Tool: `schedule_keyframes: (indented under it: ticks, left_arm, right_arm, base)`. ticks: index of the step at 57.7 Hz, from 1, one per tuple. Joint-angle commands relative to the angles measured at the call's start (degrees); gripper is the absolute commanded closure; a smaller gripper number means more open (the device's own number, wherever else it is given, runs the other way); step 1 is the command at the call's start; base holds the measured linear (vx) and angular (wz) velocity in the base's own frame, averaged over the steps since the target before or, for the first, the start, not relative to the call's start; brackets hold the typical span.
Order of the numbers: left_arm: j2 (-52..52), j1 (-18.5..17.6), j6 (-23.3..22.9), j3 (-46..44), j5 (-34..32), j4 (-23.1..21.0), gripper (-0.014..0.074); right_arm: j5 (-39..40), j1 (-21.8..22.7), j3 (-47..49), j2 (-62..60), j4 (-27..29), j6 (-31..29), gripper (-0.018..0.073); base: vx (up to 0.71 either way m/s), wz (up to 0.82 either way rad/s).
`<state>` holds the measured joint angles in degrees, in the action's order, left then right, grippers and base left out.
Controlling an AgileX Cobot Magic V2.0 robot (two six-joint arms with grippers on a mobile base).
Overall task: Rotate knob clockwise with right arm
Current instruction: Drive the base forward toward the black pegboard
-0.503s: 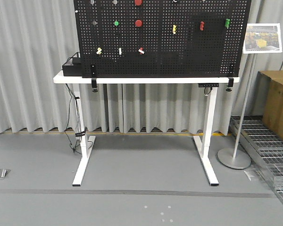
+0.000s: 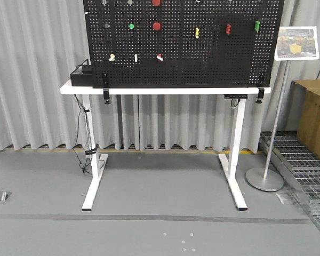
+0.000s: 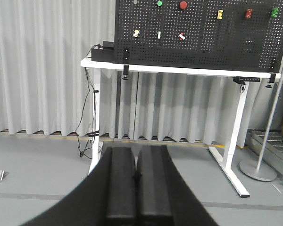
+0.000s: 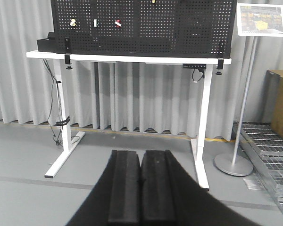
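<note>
Both pincers are being held clenched on nothing. The two black fingers [image 3: 120,188] of the left pincer [image 3: 136,151] are being pressed flat together, and those of the right pincer [image 4: 141,153] likewise, each low in its own wrist view over the grey floor [image 3: 37,179]. The pincers are being seen in the wrist views alone. Well ahead of and above both pincers, a black pegboard [image 2: 202,58] is being carried upright on a white table [image 2: 149,90]. The front-facing view is showing the round knobs high on this board: a red knob [image 2: 156,25], a green knob [image 2: 131,25] just to its left, and a second red one cut by the top edge. Which of these is the task's own cannot be told. In the left wrist view the red and green knobs are being caught only at the upper edge, far above and slightly right of the left pincer. In the right wrist view the board is being cropped below them, so only the lower pegs, yellow, white and red-and-white, are being seen up and to the left of the right pincer. A sign stand [image 2: 272,122] is being shown ahead and to the right of the right pincer, with a cardboard box [image 2: 314,117] beyond it.
</note>
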<state>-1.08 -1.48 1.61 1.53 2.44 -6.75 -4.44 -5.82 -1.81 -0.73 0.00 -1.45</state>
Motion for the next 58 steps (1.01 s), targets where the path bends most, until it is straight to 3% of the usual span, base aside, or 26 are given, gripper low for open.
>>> schedule_keyframes:
  ticks: [1, 29, 58]
  left_arm:
    - [0.0, 0.1, -0.6, 0.7, -4.7, -0.4, 0.0603]
    - [0.0, 0.1, -0.6, 0.7, -4.7, -0.4, 0.0603]
    - [0.0, 0.1, -0.6, 0.7, -4.7, -0.4, 0.0603]
  right_arm:
    - [4.9, 0.2, -0.3, -0.6, 0.0, 0.0, 0.0568]
    - [4.9, 0.2, -0.3, -0.6, 0.0, 0.0, 0.0568]
    - [4.9, 0.2, -0.3, -0.6, 0.0, 0.0, 0.0568]
  base:
    - [0.00, 0.00]
    - [0.11, 0.01]
    - [0.37, -0.06]
